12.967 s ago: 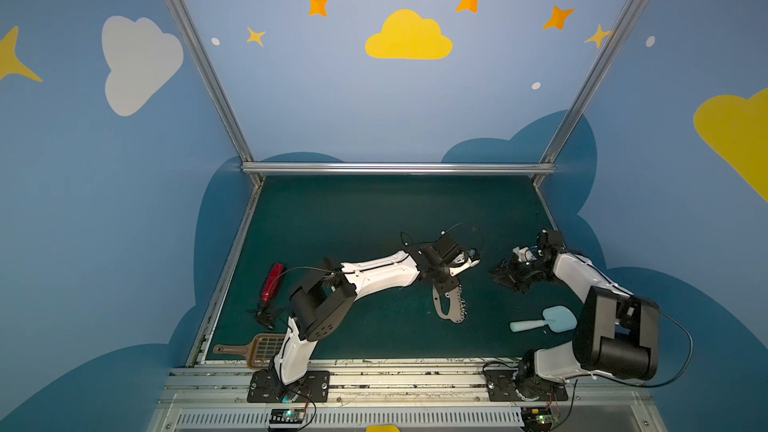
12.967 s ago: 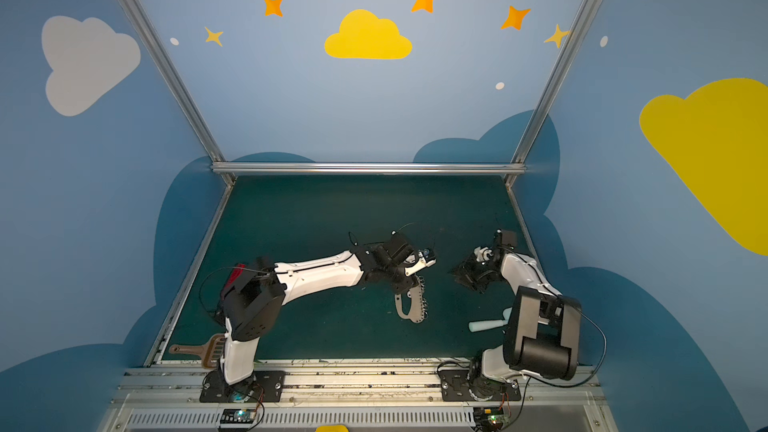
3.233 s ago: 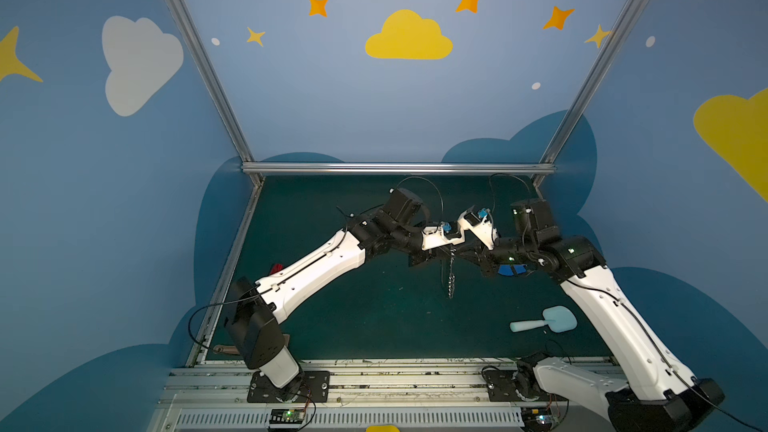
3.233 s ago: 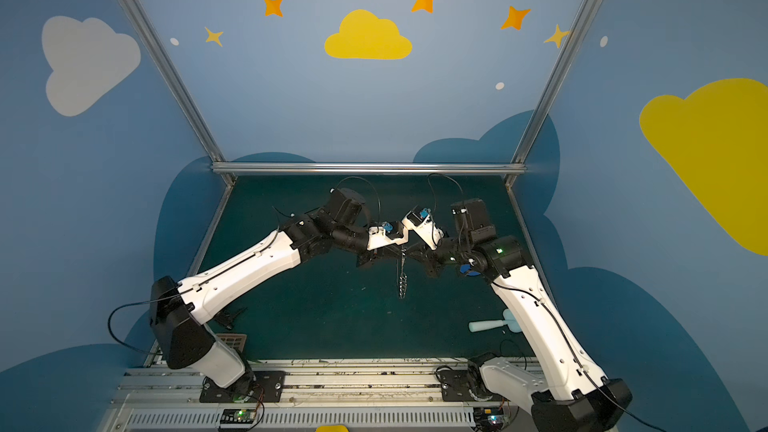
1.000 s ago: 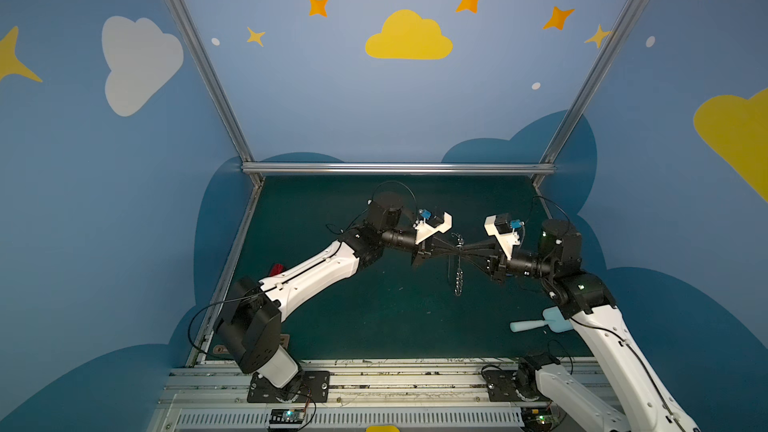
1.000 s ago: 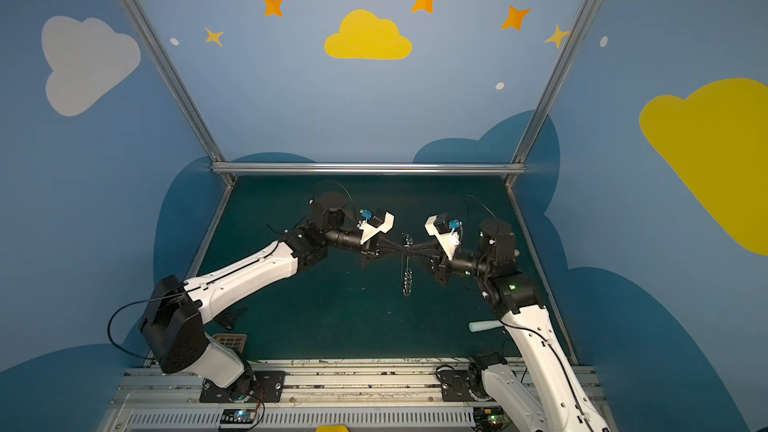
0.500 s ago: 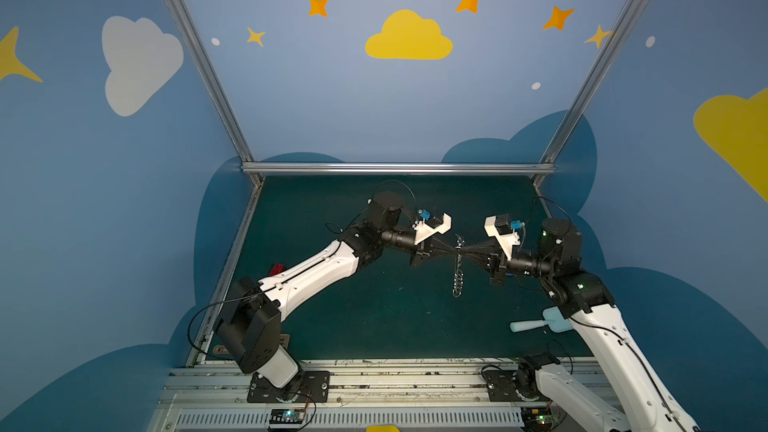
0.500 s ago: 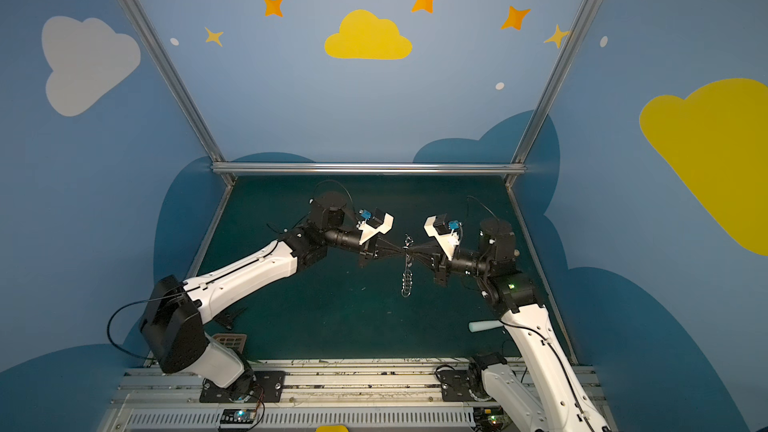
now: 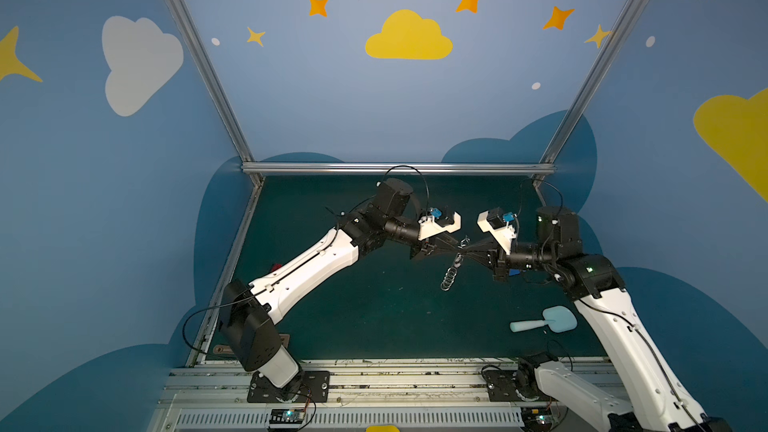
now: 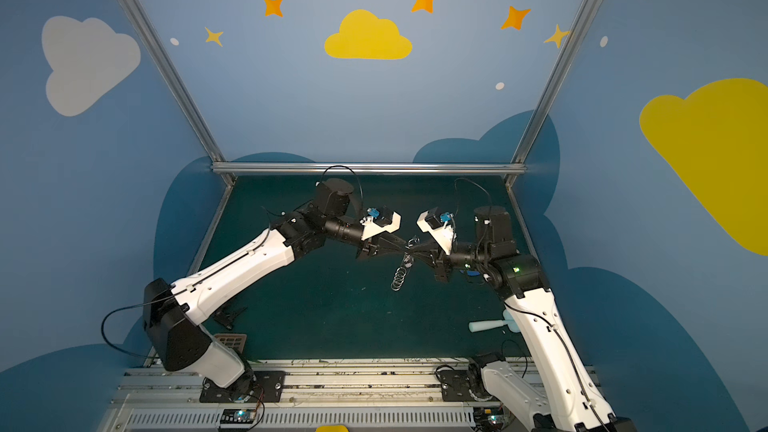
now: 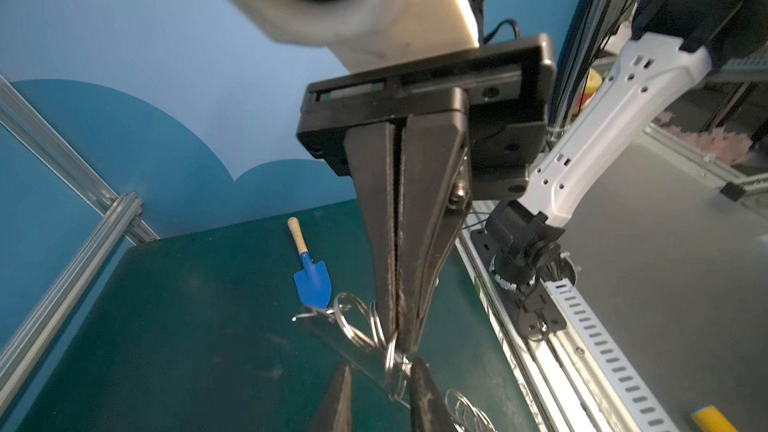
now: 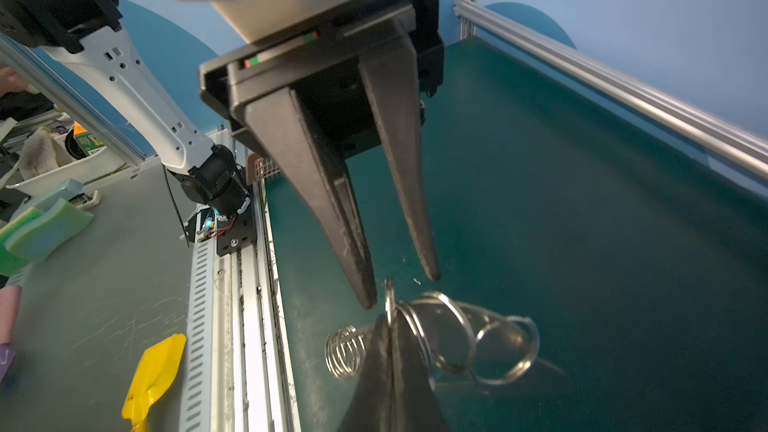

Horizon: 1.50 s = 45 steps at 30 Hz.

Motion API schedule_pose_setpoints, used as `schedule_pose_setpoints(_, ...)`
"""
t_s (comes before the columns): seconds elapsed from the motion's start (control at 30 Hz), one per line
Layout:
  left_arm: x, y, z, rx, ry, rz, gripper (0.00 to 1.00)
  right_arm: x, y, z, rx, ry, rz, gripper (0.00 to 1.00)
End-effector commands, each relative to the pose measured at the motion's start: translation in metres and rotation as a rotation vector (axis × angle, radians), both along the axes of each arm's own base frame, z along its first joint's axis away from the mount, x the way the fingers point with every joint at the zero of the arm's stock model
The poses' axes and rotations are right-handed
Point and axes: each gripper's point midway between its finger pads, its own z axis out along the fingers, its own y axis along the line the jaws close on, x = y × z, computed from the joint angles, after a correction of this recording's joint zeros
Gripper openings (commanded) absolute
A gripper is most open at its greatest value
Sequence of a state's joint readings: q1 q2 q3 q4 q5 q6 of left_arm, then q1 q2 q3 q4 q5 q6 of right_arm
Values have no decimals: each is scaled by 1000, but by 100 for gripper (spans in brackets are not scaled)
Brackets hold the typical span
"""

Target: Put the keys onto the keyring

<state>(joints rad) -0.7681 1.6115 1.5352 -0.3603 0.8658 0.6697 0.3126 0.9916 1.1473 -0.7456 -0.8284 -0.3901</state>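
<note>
the two arms meet tip to tip above the middle of the dark green surface (image 9: pixel 374 317). the right end effector (image 12: pixel 390 361) is pinched tight, its two fingers pressed together on a silver split ring of the keyring (image 12: pixel 442 336), which hangs in the air from that grip. in both top views the keyring dangles below the meeting tips as a small coil of rings (image 9: pixel 449 276), clear of the surface. the left end effector (image 12: pixel 401 290) stands narrowly parted, its fingertips (image 12: pixel 365 299) just beside the rings and holding nothing. in the left wrist view its fingers flank the grey plate (image 11: pixel 345 347), which is seen edge-on. a pale blue spatula (image 9: pixel 544 321) lies on the surface near the right arm, well apart from the keyring, and a small blue trowel (image 11: pixel 312 280) lies beyond it.
</note>
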Motion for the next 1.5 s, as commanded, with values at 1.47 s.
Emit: schedule_pose_setpoints(1.47, -20, -14, -24, 147, -26, -43, 4, -3, -3, -20, -185, 10, -35, 9)
